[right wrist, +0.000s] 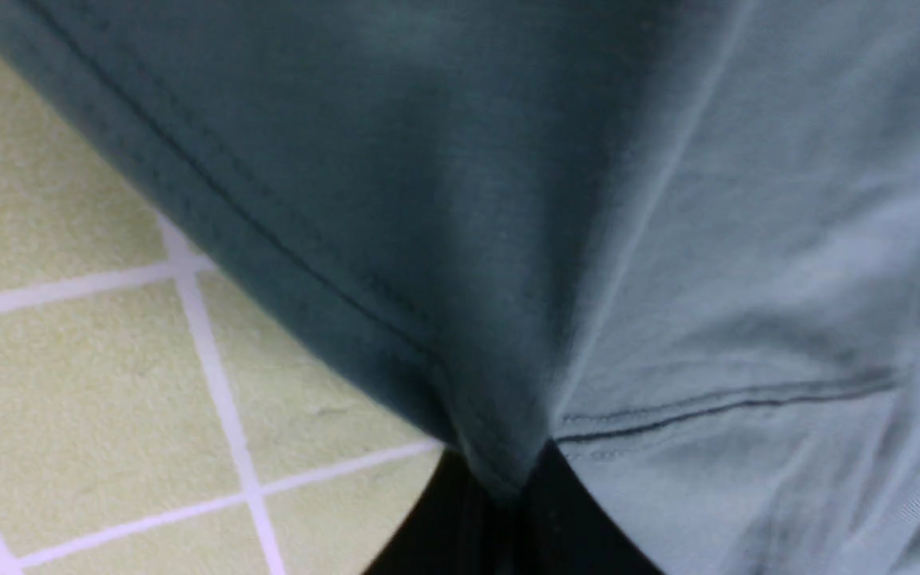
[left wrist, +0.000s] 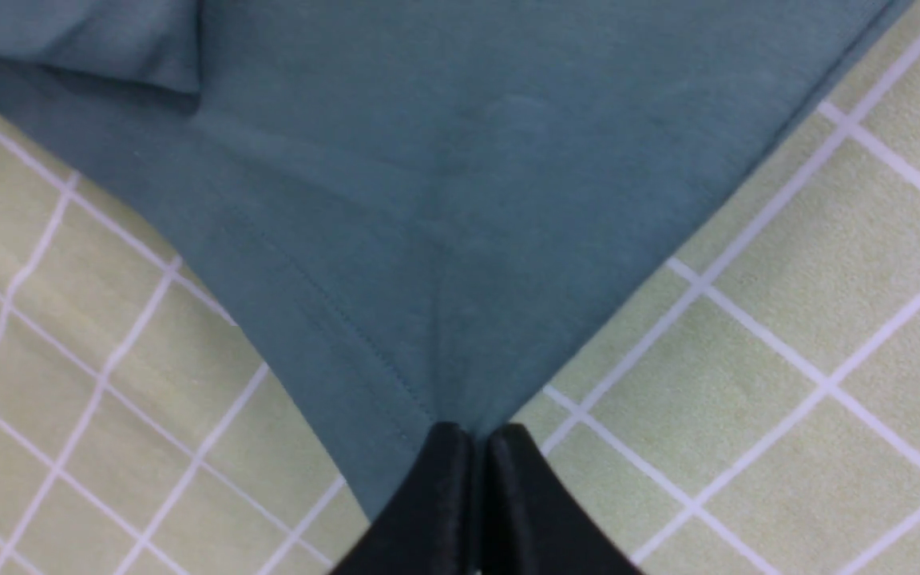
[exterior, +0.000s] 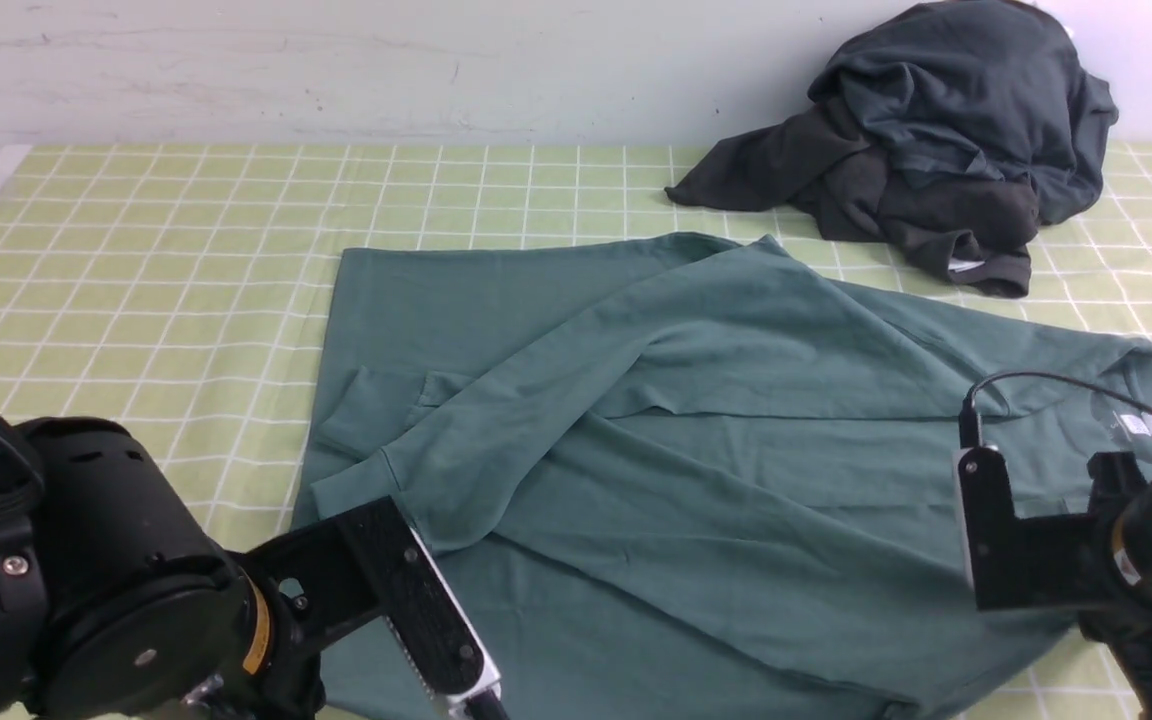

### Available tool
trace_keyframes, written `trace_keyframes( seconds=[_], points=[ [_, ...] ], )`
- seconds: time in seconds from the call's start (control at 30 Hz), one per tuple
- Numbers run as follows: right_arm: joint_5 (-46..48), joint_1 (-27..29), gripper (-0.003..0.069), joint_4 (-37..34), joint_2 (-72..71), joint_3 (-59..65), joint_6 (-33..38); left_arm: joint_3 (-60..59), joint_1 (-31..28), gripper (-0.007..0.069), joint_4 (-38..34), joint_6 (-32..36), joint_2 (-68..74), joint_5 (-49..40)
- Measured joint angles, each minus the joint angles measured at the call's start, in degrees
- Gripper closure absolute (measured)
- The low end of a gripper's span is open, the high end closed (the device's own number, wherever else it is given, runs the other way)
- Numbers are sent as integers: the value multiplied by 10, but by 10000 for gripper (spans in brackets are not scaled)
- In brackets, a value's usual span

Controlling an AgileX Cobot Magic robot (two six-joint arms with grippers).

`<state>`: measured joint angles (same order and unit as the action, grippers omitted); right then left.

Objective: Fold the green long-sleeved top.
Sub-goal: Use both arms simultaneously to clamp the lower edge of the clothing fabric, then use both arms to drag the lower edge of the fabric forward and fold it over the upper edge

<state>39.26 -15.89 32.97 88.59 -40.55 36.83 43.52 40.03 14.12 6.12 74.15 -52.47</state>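
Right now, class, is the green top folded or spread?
Partly folded: the green top lies spread flat, one sleeve laid across its body.

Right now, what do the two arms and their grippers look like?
Both arms are matte black. The left arm has a rounded housing with silver screws and a yellow ring; the left gripper is black, flat and ribbed inside. The right gripper is black too, with a thin black cable looping from it.

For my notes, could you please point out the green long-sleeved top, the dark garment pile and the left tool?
green long-sleeved top [exterior: 736, 500], front view, on its spread body.
dark garment pile [exterior: 946, 130], front view, on its upper folds.
left tool [left wrist: 473, 447], left wrist view, between fingertips pinching the top's corner.
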Motion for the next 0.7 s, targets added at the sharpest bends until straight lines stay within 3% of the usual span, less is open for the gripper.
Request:
trace_keyframes(
  seconds=[0.13, 0.37, 0.43, 0.7],
  points=[
    [15, 0, 649, -10, -44, 0, -2, 38, -33, 625, 0, -15, -5, -8],
    [20, 19, 649, -16, -66, -56, -33, 142, -142, 614, -48, -30, 22, 5],
    [-25, 35, 650, -16, -43, -103, -49, 204, -190, 614, -61, -30, 68, 40],
    [-112, 61, 650, -18, 142, -315, -77, 444, -274, 614, -59, -32, 275, 94]
  ],
)
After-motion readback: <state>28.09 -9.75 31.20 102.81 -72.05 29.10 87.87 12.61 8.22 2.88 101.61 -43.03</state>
